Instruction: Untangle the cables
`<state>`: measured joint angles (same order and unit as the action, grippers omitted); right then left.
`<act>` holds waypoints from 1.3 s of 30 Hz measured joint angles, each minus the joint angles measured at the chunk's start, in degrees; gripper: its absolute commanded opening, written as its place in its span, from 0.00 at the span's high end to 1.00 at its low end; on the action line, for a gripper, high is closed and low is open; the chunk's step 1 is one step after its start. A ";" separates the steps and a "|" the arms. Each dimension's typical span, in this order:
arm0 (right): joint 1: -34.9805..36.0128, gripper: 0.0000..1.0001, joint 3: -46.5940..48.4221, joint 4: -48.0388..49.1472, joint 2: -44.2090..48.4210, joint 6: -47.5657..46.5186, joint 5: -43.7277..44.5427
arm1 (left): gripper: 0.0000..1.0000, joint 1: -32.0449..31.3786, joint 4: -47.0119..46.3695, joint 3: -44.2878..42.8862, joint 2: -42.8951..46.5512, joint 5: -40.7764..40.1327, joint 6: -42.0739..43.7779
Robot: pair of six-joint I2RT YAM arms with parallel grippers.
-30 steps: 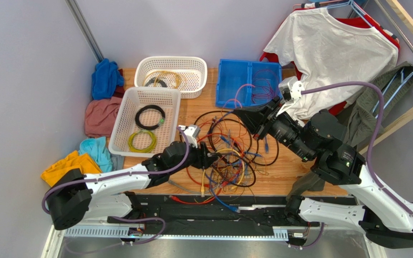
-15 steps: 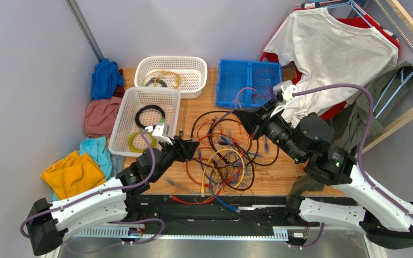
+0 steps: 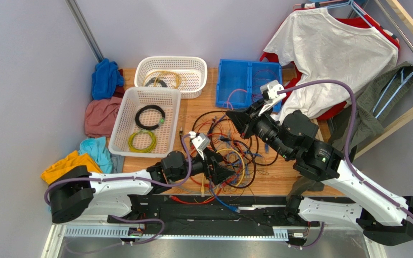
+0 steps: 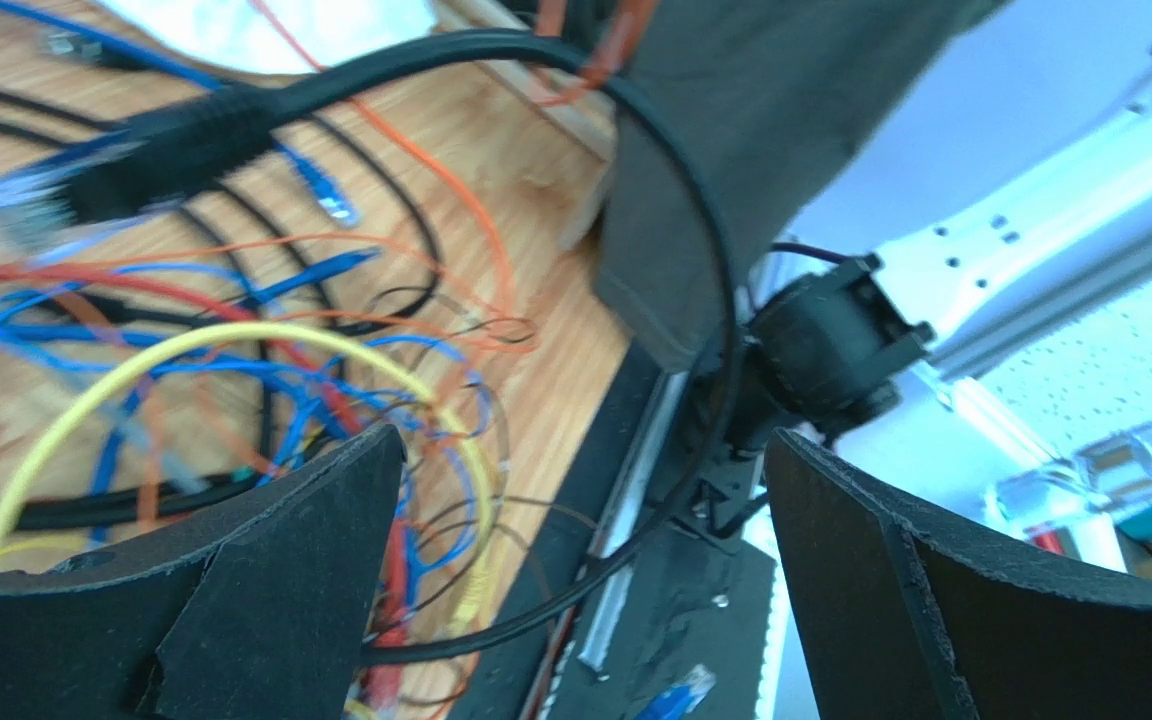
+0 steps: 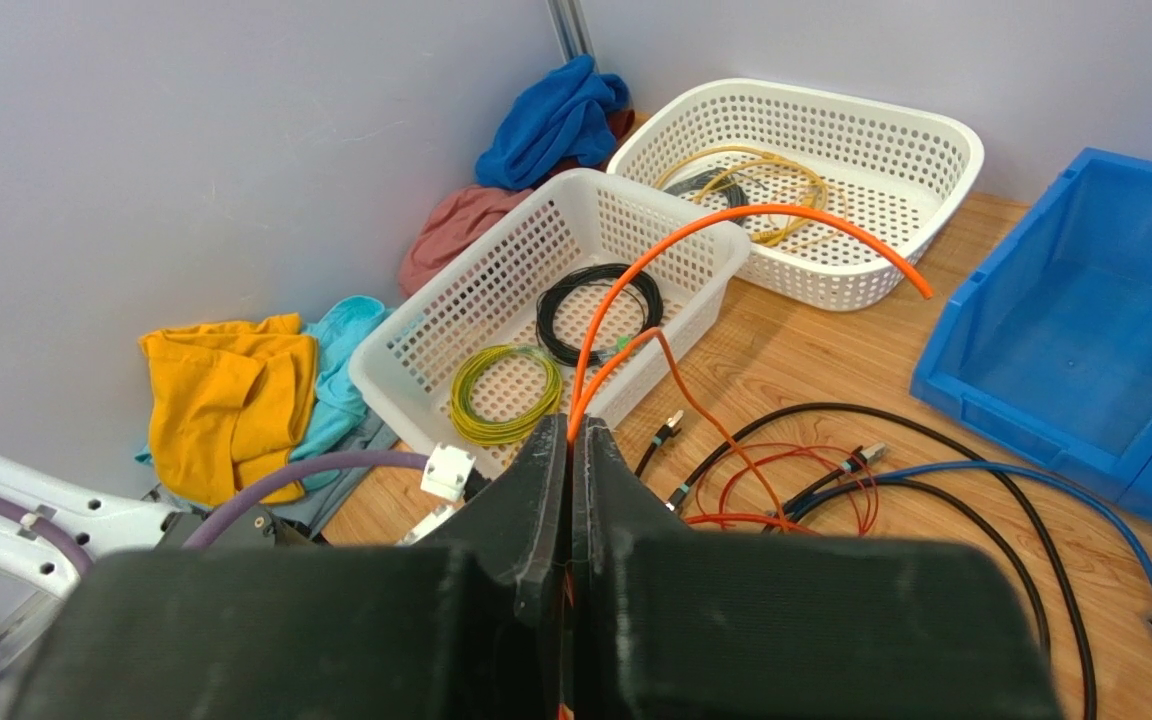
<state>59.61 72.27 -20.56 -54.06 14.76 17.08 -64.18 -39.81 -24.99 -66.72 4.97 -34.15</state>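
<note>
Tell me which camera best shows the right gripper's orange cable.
Right wrist: the orange cable arcs from the shut right gripper. Top external loses it among the cables; left wrist cannot single it out.

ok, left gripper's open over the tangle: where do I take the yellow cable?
Probably grip the yellow cable at the top of its arc. Come from above, with the left gripper closing across the strand. There it seems to ride on top of the tangle. Further right it curls down among other strands, where the fingers would likely catch neighbours.
</note>
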 measured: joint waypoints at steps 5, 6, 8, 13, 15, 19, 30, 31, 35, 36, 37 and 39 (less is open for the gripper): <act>0.00 1.00 -0.02 0.00 -0.02 0.00 0.15 | 0.01 -4.66 -6.67 -0.92 -5.09 1.36 1.22; 0.00 1.00 -0.04 0.00 -0.02 0.00 0.17 | 0.01 -5.49 -7.54 -1.77 -6.62 1.68 1.68; 0.00 1.00 -0.13 0.07 -0.13 0.02 0.15 | 0.01 -6.51 -8.59 -3.85 -9.51 2.23 2.64; 0.00 1.00 -0.28 0.11 -0.61 0.44 -0.07 | 0.01 -7.19 -14.80 -9.62 -19.43 2.91 4.74; 0.00 1.00 -0.35 0.22 -0.76 0.50 -0.24 | 0.01 -7.19 -17.68 -10.75 -23.54 2.91 5.16; 0.00 1.00 -0.55 0.31 -1.09 0.63 -0.50 | 0.27 -7.19 -19.45 -12.87 -29.53 2.89 5.57; 0.00 1.00 -0.37 -0.24 -0.50 -1.73 1.79 | 1.00 -7.19 -11.80 -9.62 -24.11 -2.93 6.51; 0.00 1.00 0.79 -0.55 -0.70 -2.71 2.62 | 1.00 -7.19 -10.62 -7.78 -22.03 -4.50 5.86; -0.04 1.00 8.98 -1.03 -2.21 -6.95 6.56 | 1.00 -7.13 -3.91 -0.66 -16.00 -11.04 1.92; -0.07 1.00 10.71 -0.70 -2.40 -7.78 7.39 | 1.00 -7.10 -1.70 0.20 -15.15 -12.37 0.92; -0.07 1.00 12.72 -0.61 -2.56 -8.87 8.59 | 1.00 -7.08 2.19 0.79 -14.01 -14.60 -0.81; -0.13 1.00 15.89 0.74 -2.93 -11.15 10.86 | 1.00 -7.06 8.02 0.96 -12.22 -17.55 -3.54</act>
<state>59.48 88.16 -19.81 -56.99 3.62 27.94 -71.24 -31.79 -24.03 -78.94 -12.58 -37.69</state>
